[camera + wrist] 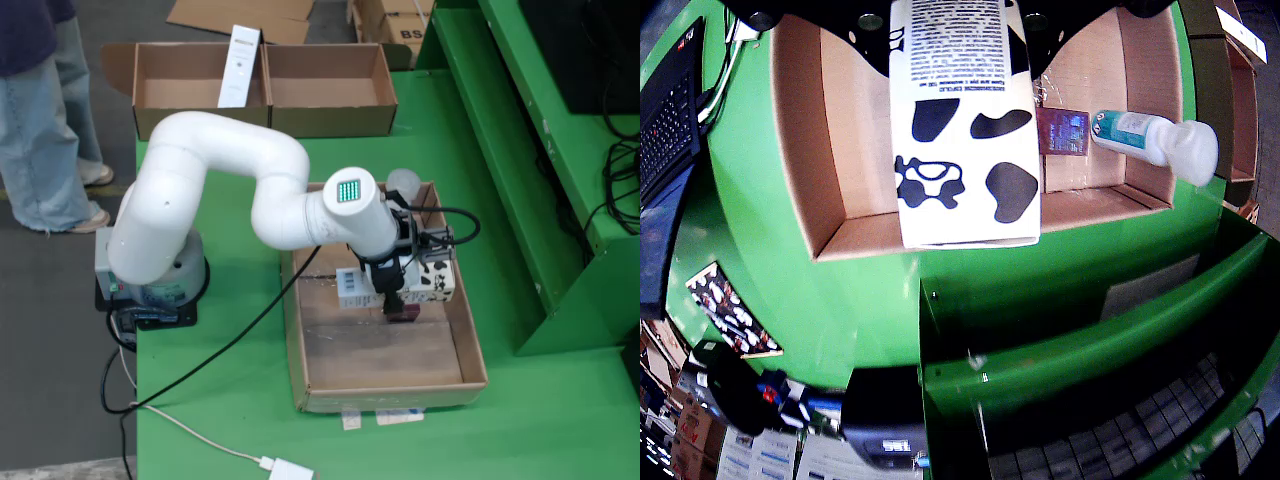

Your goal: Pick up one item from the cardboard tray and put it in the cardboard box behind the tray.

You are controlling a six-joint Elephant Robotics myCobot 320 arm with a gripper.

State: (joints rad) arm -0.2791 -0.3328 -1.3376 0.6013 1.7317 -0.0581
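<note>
A white carton with black cow spots (436, 280) lies crosswise in my gripper (392, 292), which is shut on its middle. In the view that rides on the gripper the carton (965, 150) fills the centre, and its spotted end overlaps the wall of the cardboard tray (810, 150). It seems to hang a little above the tray floor (380, 355). The two-compartment cardboard box (330, 92) stands behind the tray, beyond the arm, in the fixed view from above.
A small dark red packet (1062, 130) and a teal bottle with a white cap (1155, 140) lie in the tray beside the carton. A tall white box (240, 65) leans in the cardboard box's left compartment. A person (45, 110) stands at the left. Green shelving (540, 150) rises to the right.
</note>
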